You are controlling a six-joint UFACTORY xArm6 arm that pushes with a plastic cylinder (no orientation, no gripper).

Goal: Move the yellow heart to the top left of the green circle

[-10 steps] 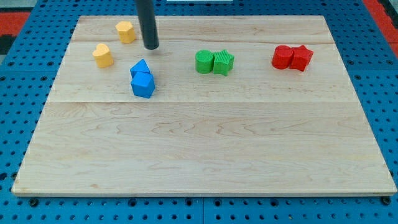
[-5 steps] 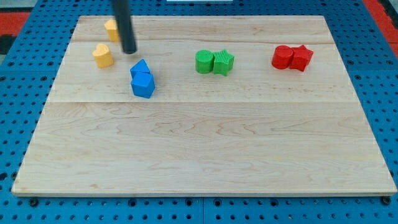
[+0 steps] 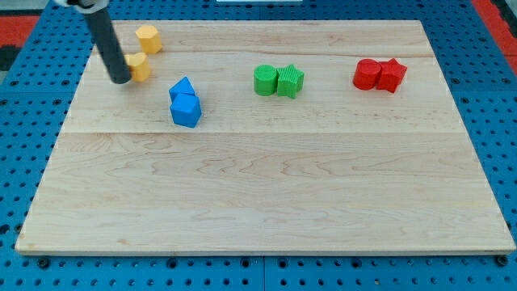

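Observation:
The yellow heart [image 3: 140, 68] lies near the board's top left, partly hidden by my rod. My tip [image 3: 119, 80] rests just to the view's left of the heart, touching or almost touching it. The green circle [image 3: 265, 80] sits at the top middle, far to the view's right of the heart, with a green star-like block [image 3: 291, 81] against its right side.
A second yellow block [image 3: 147, 38] lies just above the heart. Two blue blocks [image 3: 182, 87] [image 3: 186, 111] sit together between the heart and the green pair. Two red blocks [image 3: 367, 74] [image 3: 393, 74] sit at the top right. The wooden board [image 3: 258, 194] lies on a blue pegboard.
My rod has swept from right of the yellow blocks to the heart's left. The upper yellow block has shifted left. The heart has moved slightly right.

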